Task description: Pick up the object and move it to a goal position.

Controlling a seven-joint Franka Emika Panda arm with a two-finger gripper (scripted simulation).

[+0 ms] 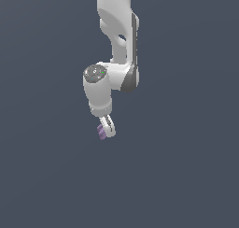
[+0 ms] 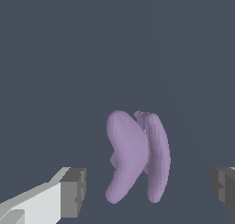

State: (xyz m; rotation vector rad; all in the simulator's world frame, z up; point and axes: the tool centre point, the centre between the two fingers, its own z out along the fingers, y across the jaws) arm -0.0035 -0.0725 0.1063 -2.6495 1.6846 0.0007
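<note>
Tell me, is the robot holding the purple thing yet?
No, nothing is held. The purple object sits between the open gripper, with a clear gap to each of the fingers.

arm (image 1: 119,40): white, rounded, glossy links with dark grey bands along the side seams
joint cap (image 1: 95,73): round, grey, flat disc with small speckled markings, one green
wrist (image 1: 99,98): white, smooth cylinder
gripper (image 1: 108,128): white, narrow body
fingers (image 2: 43,201): white, angular, blocky
pads (image 2: 73,192): dark grey, square-edged, at the finger ends
</note>
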